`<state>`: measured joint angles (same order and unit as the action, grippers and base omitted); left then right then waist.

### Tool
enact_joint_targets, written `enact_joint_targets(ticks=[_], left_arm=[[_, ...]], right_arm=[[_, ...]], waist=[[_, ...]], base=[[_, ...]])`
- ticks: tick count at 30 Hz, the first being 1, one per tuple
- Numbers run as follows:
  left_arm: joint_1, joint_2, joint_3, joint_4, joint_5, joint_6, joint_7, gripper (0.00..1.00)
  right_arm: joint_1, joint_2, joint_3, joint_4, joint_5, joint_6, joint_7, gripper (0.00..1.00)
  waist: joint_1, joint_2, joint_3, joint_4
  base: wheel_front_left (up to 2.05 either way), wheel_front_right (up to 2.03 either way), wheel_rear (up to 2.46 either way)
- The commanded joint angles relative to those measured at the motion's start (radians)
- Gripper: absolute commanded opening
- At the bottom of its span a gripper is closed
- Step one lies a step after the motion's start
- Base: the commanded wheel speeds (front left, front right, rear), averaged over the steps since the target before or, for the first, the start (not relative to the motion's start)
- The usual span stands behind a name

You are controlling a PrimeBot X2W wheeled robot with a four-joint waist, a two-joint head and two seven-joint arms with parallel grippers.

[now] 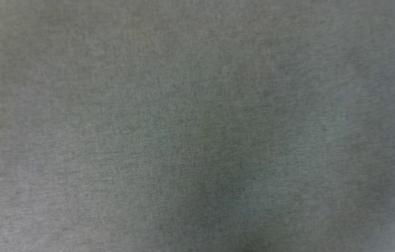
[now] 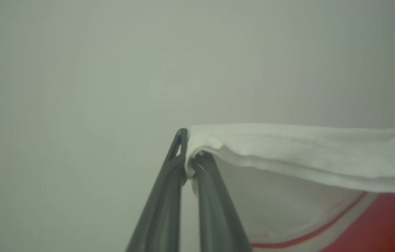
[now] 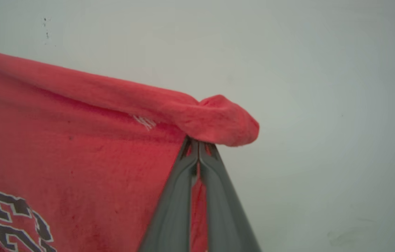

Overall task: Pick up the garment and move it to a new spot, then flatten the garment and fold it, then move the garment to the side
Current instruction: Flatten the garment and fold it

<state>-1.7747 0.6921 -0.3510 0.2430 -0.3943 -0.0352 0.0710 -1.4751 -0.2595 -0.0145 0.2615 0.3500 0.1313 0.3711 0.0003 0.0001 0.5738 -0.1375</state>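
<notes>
The garment (image 3: 78, 140) is a red jersey T-shirt with black-and-white lettering at the lower left of the right wrist view. My right gripper (image 3: 197, 148) is shut on a bunched red edge of it, which folds over the fingertips. In the left wrist view the garment's white sleeve edge (image 2: 288, 154) stretches to the right, with red-and-white stripe trim and red cloth below it. My left gripper (image 2: 187, 157) is shut on the end of that white edge. The cloth hangs taut from both grips.
A pale, plain surface (image 3: 323, 105) lies behind the cloth in both wrist views, with a faint smudge (image 3: 344, 238) at the lower right. In the head view there is only the bare grey table top.
</notes>
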Motion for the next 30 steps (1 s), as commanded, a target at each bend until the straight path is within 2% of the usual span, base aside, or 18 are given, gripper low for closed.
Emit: enact_joint_targets(ticks=[1, 5, 6, 11, 16, 20, 23, 30], left_arm=[[-0.073, -0.028, -0.003, 0.064, 0.017, -0.001, -0.043, 0.00], [-0.158, -0.080, -0.020, 0.194, 0.033, -0.007, -0.114, 0.00], [-0.163, -0.110, -0.039, 0.261, 0.039, -0.015, -0.163, 0.00], [-0.066, -0.136, -0.083, 0.334, 0.034, -0.040, -0.232, 0.00], [0.068, -0.161, -0.109, 0.361, 0.012, -0.045, -0.265, 0.00], [0.244, -0.180, -0.144, 0.367, -0.009, -0.052, -0.289, 0.00], [0.386, -0.185, -0.168, 0.353, -0.019, -0.044, -0.306, 0.00], [0.742, -0.181, -0.177, 0.259, -0.089, 0.001, -0.316, 0.00]], right_arm=[[-0.066, 0.005, -0.011, 0.069, -0.031, -0.001, -0.045, 0.00], [-0.158, 0.002, -0.010, 0.193, -0.086, -0.001, -0.125, 0.00], [-0.191, 0.023, -0.020, 0.266, -0.118, -0.001, -0.176, 0.00], [-0.147, 0.030, 0.009, 0.368, -0.142, -0.001, -0.246, 0.00], [-0.076, 0.036, 0.022, 0.435, -0.138, -0.001, -0.305, 0.00], [0.041, 0.033, 0.063, 0.486, -0.123, -0.001, -0.349, 0.00], [0.128, 0.026, 0.106, 0.495, -0.060, -0.001, -0.362, 0.00], [0.391, -0.052, 0.228, 0.461, 0.079, -0.001, -0.362, 0.00]], waist=[[-0.0003, -0.0001, 0.078, 0.018], [-0.0003, -0.0001, 0.119, 0.047], [-0.0003, -0.0001, 0.146, 0.069], [-0.0003, -0.0001, 0.164, 0.103], [-0.0003, -0.0001, 0.155, 0.122], [-0.0003, -0.0001, 0.118, 0.140], [-0.0003, -0.0001, 0.078, 0.156], [-0.0003, -0.0001, -0.055, 0.186]], base=[[0.00, 0.00, 0.00], [0.00, 0.00, 0.00], [0.00, 0.00, 0.00], [0.00, 0.00, 0.00], [0.00, 0.00, 0.00], [0.00, 0.00, 0.00], [0.00, 0.00, 0.00], [0.00, 0.00, 0.00]])
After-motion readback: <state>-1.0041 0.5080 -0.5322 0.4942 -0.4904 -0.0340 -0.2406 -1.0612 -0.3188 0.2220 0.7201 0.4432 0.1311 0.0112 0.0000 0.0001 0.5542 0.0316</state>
